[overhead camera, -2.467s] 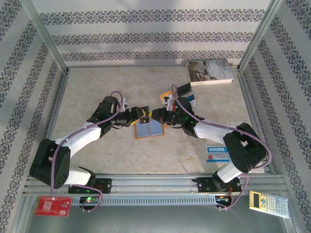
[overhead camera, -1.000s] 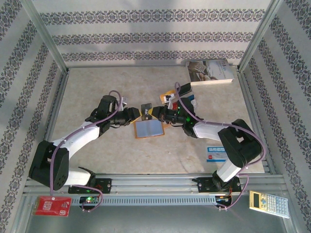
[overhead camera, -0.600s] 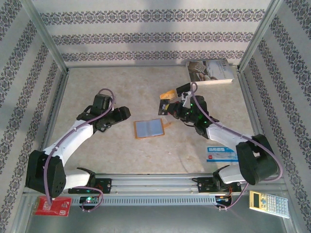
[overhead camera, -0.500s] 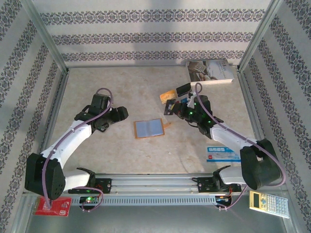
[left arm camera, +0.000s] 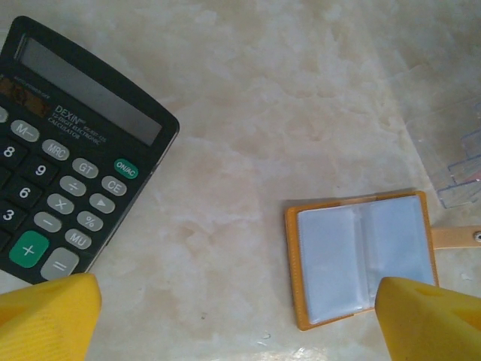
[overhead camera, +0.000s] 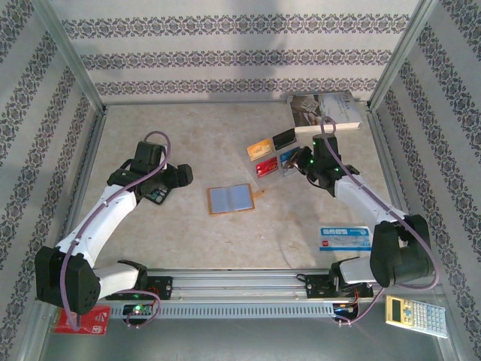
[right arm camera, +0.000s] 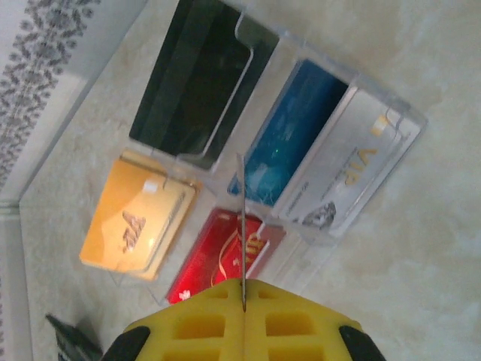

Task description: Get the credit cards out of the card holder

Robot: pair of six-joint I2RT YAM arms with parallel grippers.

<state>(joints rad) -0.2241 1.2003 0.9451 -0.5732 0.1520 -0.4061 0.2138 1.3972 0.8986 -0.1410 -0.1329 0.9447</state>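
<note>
The card holder (overhead camera: 231, 199) lies open on the table, blue-grey lining up, orange edge around it; in the left wrist view the card holder (left arm camera: 361, 259) is at the lower right. My left gripper (overhead camera: 177, 176) (left arm camera: 240, 320) is open and empty, to the left of the holder and clear of it. My right gripper (overhead camera: 303, 160) (right arm camera: 243, 289) is shut on a thin credit card (right arm camera: 241, 218), seen edge-on between the yellow pads. It hovers over a clear tray (right arm camera: 412, 120) holding black (right arm camera: 192, 83), blue (right arm camera: 289, 135), silver, orange (right arm camera: 139, 218) and red (right arm camera: 214, 259) cards.
A black calculator (left arm camera: 68, 203) (overhead camera: 158, 195) lies under my left wrist. A book (overhead camera: 325, 110) sits at the back right corner. A blue-and-white packet (overhead camera: 346, 238) lies near the right arm's base. Metal frame rails bound the table.
My left gripper opened and drew back left, away from the card holder. My right gripper carried a card back and right to above the clear tray. The holder now lies alone.
</note>
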